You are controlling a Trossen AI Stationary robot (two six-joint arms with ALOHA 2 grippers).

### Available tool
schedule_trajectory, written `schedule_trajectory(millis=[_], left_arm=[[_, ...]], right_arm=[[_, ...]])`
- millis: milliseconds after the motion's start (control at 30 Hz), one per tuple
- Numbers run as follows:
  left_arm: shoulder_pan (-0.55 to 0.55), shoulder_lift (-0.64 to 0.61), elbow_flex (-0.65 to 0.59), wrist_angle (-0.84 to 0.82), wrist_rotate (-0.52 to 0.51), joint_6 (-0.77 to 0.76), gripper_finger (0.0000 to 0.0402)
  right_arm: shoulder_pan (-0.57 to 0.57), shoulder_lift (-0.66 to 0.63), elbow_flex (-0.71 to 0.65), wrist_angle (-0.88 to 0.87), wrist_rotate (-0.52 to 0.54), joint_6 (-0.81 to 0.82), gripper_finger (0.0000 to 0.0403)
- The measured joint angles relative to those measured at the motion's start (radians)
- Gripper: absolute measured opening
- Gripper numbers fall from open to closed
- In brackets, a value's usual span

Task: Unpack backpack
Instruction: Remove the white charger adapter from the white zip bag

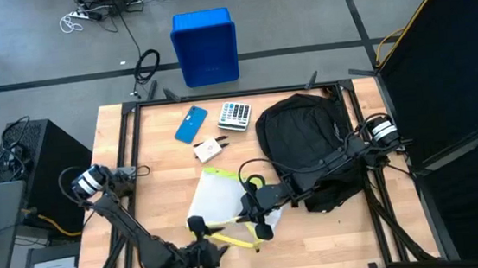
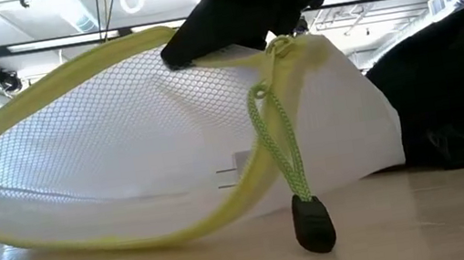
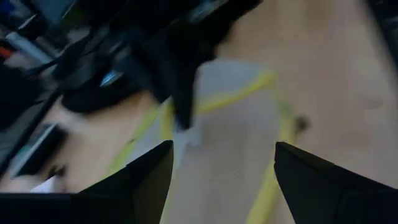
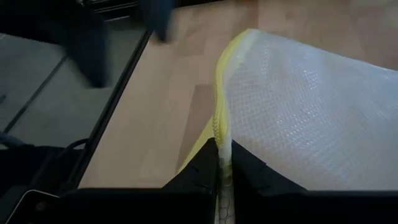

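Observation:
The black backpack (image 1: 304, 137) lies on its side at the table's far right. A white mesh pouch with yellow trim (image 1: 217, 198) lies in the middle. One edge of it is raised, as the low view shows (image 2: 150, 133), and its lower edge rests on the wood. My right gripper (image 1: 252, 204) is shut on the pouch's yellow trim. My left gripper (image 1: 202, 233) hovers open at the pouch's near side; in its wrist view the fingers (image 3: 224, 149) stand apart with nothing between them. A green zipper cord (image 2: 278, 141) hangs from the trim, and its black toggle (image 2: 313, 225) hangs free above the table. My right gripper pinches the pouch's yellow trimmed edge (image 4: 221, 127) between its two fingers, slanting down from the table's right side. The held edge (image 2: 280, 47) is lifted, and the pouch slopes away below it with its lower edge (image 2: 137, 236) on the table.
A blue phone (image 1: 191, 124), a calculator (image 1: 235, 115) and a small white item (image 1: 210, 149) lie toward the far edge, left of the backpack. A blue bin (image 1: 205, 46) stands on the floor beyond the table. Bare wood shows at the near right.

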Motion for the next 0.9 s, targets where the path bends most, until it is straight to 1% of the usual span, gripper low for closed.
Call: schedule_trajectory(millis=[133, 233, 333, 433, 500, 600, 733, 800, 900], left_arm=[[-0.014, 0.033, 0.0, 0.234, 0.036, 0.129, 0.0245], [-0.014, 0.097, 0.0, 0.32, 0.058, 0.15, 0.0245], [0.006, 0.171, 0.0, 0.312, 0.059, 0.117, 0.0245], [0.036, 0.224, -0.002, 0.246, 0.055, 0.024, 0.0244], [0.056, 0.233, -0.003, 0.208, 0.051, -0.025, 0.0242], [0.082, 0.23, -0.002, 0.192, 0.044, -0.036, 0.0237], [0.119, 0.23, -0.003, 0.201, 0.046, -0.008, 0.0226], [0.136, 0.228, -0.031, 0.235, 0.048, -0.008, 0.0221], [0.149, 0.217, -0.112, 0.36, 0.059, -0.003, 0.0217]], right_arm=[[-0.006, 0.0, 0.0, 0.001, -0.003, 0.0, 0.0], [-0.006, 0.0, 0.0, 0.003, -0.003, 0.0, 0.0], [-0.006, 0.0, 0.0, 0.008, -0.004, 0.0, 0.0], [-0.006, 0.0, 0.0, 0.008, -0.016, 0.008, 0.0], [-0.004, 0.0, 0.0, 0.008, -0.027, 0.009, 0.0], [-0.004, 0.0, 0.0, 0.009, -0.043, 0.01, 0.0], [-0.004, 0.0, 0.0, 0.009, -0.049, 0.01, 0.0], [-0.004, 0.0, 0.0, 0.009, -0.051, 0.01, 0.0], [-0.004, 0.0, 0.0, 0.009, -0.064, 0.01, 0.0]])
